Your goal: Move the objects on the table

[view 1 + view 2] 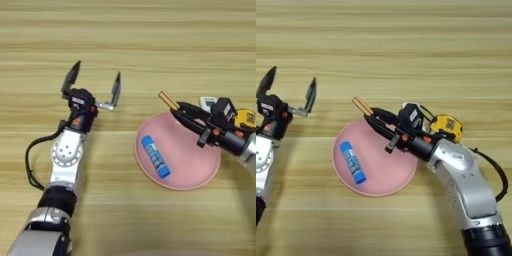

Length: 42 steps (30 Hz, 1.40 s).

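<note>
Seemingly light and stiff, the pair of thin tan sticks (363, 106) sits clenched near one end in the right gripper (377, 121) over the round pink plate (387, 183), left gripper (94, 86) splayed empty.

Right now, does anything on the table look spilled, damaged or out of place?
Nothing stands out. The blue glue stick lies intact on the pink plate, and the right end effector holds the pair of sticks over the plate's far rim.

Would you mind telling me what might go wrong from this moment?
The right claw holds the pair of sticks near one end, over the pink plate's far rim; released there, it might roll off onto the table. The right arm passes close to the tape measure and might nudge it.
</note>
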Tool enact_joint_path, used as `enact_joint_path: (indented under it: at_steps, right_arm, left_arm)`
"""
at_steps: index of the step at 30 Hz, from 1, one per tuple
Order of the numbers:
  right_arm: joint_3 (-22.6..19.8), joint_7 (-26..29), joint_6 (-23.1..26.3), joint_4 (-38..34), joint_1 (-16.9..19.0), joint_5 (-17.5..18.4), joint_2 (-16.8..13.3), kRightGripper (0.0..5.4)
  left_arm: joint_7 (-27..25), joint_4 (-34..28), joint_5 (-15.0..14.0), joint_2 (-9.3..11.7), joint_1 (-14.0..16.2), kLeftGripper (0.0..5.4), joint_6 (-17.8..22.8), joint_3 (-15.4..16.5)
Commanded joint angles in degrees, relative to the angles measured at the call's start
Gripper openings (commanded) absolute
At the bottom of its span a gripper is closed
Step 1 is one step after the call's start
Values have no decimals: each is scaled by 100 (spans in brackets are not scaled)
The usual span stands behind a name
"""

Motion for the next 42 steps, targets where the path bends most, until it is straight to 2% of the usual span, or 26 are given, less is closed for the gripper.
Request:
enact_joint_path:
  at_steps: [1, 3, 5, 9, 13, 18, 22, 23, 29, 34, 37, 42]
  right_arm:
    - [130, -145, -83, -258, 180, -86, 58, 86]
    - [188, -202, -81, -319, 227, -112, 65, 86]
    - [231, -244, -77, -363, 245, -120, 67, 86]
    - [294, -305, -76, -432, 251, -137, 79, 86]
    - [309, -333, -123, -484, 252, -121, 71, 86]
    - [340, -349, -334, -423, 221, -265, 58, 86]
    - [428, -329, -619, -275, 229, -510, 23, 86]
    - [450, -315, -676, -251, 236, -539, 22, 86]
    - [553, -225, -1119, -213, 245, -655, 49, 86]
    - [634, -211, -1446, -89, 249, -769, 35, 86]
    - [675, -187, -1580, -67, 257, -737, 48, 86]
    - [719, -126, -1700, -149, 271, -622, 76, 86]
  left_arm:
    - [-801, -1105, -265, 304, 638, 540, 758, -568]
    - [-1303, -1526, -417, 527, 920, 540, 1026, -851]
    - [-1724, -1855, -712, 668, 1132, 540, 1272, -1032]
    - [-2143, -2190, -1225, 754, 1306, 540, 1780, -1065]
    - [-2387, -2493, -1641, 749, 1409, 540, 2199, -1009]
    - [-2648, -2830, -2169, 710, 1497, 540, 2721, -941]
    - [-2842, -3211, -2849, 655, 1572, 540, 3360, -866]
    - [-2885, -3283, -2945, 656, 1579, 540, 3469, -858]
    - [-3055, -3490, -3232, 599, 1640, 540, 3955, -833]
    - [-3160, -3529, -3202, 512, 1673, 540, 4101, -837]
    - [-3223, -3482, -3083, 463, 1694, 540, 4072, -859]
    - [-3333, -3474, -3000, 401, 1731, 487, 4049, -888]
